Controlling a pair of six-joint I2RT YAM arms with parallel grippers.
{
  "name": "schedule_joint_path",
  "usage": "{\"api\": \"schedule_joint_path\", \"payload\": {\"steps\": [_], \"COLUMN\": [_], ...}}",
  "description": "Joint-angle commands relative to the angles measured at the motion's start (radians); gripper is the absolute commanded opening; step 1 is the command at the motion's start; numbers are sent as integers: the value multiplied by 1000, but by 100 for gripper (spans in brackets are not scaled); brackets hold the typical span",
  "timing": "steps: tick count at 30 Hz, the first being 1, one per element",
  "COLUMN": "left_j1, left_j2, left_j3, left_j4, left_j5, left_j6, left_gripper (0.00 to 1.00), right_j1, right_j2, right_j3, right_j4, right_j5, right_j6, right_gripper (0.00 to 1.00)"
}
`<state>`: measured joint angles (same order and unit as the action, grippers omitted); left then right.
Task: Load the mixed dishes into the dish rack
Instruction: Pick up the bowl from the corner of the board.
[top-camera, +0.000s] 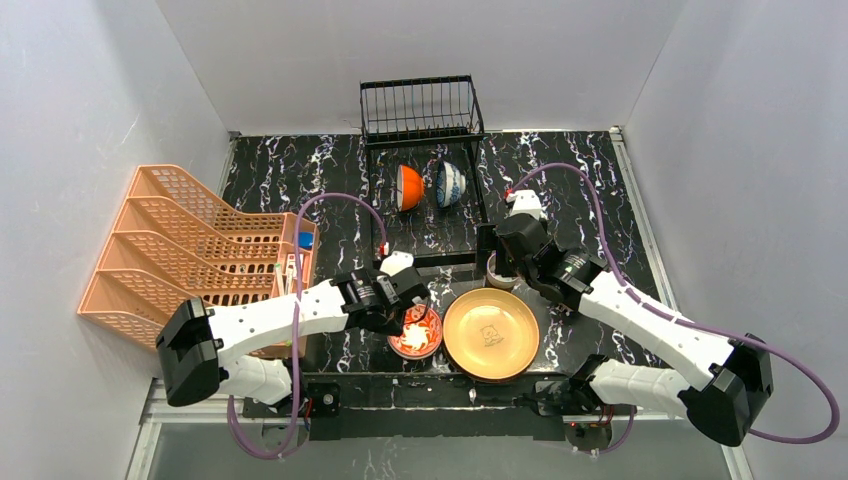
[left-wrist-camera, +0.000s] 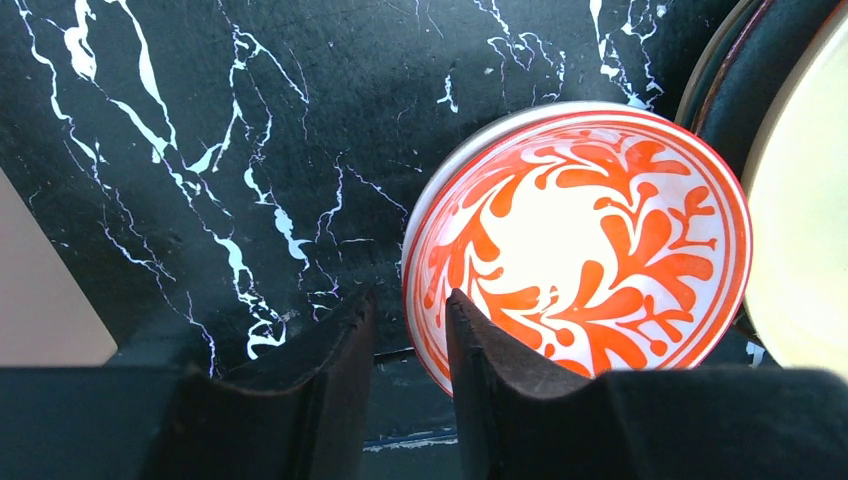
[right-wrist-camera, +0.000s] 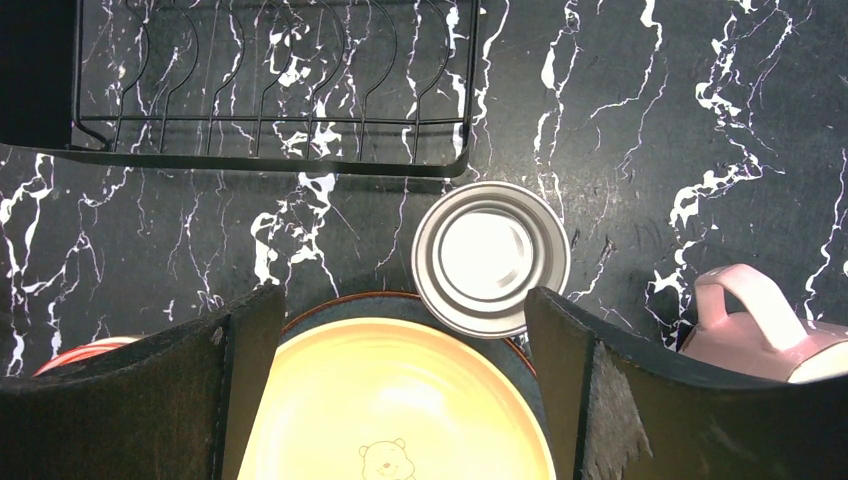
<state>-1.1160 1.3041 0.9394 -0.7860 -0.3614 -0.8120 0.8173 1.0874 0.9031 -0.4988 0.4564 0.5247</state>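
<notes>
The red floral bowl (left-wrist-camera: 590, 250) is showing glossy glazed ceramic, the steel cup (right-wrist-camera: 490, 255) is gleaming as brushed metal, the yellow plate (right-wrist-camera: 400, 410) is looking smooth and satiny, the dish rack (top-camera: 418, 105) is showing thin black-coated wire, and the orange lattice rack (top-camera: 190, 250) is looking like matt plastic

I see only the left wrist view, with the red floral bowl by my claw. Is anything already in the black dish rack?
Observer: Yes, two bowls stand on edge in the dish rack: an orange bowl and a blue-patterned bowl.
Operator: Where is the right claw?
Observer: The right claw hangs wide open over the steel cup.
Operator: Other dishes near it?
Observer: A pink mug is beside that cup, not touching it.
</notes>
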Motion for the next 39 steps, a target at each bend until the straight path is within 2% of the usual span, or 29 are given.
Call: {"api": "schedule_joint_path", "payload": {"steps": [1,14,21,39], "left_j1": [-5,-5,-5,-4], "left_j2": [7,11,6,-118], "left_j3": [-13,-27,-36,73], "left_j4": [9,14,11,-19], "left_j5": [-8,-8,-25,-60], "left_j6": [-5,-3,-3,18], "left_gripper": [29,15,1,0], "right_j1": [-5,-4,-5,-4], "right_j2": [1,6,6,-26], "right_j3": [16,20,23,36], "right_j4": [20,20,20,22], "right_j5": [-1,-8,-15,-76], "right_j6": [13,21,23,52], "right_gripper": [98,98,98,98]}}
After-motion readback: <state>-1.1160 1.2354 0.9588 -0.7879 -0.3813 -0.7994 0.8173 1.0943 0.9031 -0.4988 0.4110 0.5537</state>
